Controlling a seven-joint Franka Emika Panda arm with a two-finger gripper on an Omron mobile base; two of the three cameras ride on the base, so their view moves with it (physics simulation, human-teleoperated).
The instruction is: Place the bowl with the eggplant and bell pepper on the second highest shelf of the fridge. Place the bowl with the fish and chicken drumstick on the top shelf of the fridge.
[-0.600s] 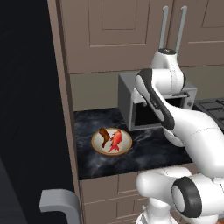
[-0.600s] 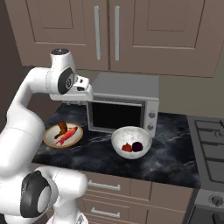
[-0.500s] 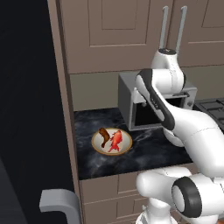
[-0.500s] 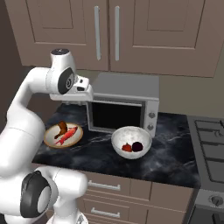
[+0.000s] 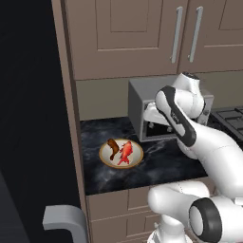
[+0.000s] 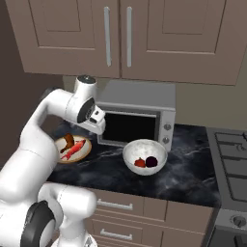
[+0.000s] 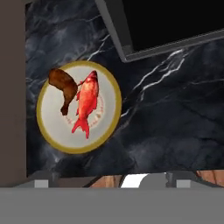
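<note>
The white arm's hand has dropped from upper frame to mid-frame, over the black marble table (image 5: 156,163). The gold-rimmed shallow bowl with red fish and brown drumstick (image 7: 78,106) sits unmoved left of the grey microwave (image 6: 140,113). Jaws spread wide, empty.

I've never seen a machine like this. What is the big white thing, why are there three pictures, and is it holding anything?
The big white thing is a robot arm with dark joints, standing in a computer-drawn kitchen. Two pictures come from cameras riding behind it, one to its left and one to its right, so they show the same black marble counter from two sides. The third comes from a camera on its hand, looking straight down.

On the counter sit a shallow gold-rimmed bowl with a red fish and a brown chicken drumstick, a white round bowl holding a red and a dark purple vegetable, and a grey microwave behind them.

Its tool hovers above the gold-rimmed bowl. It is open and holds nothing.
</note>
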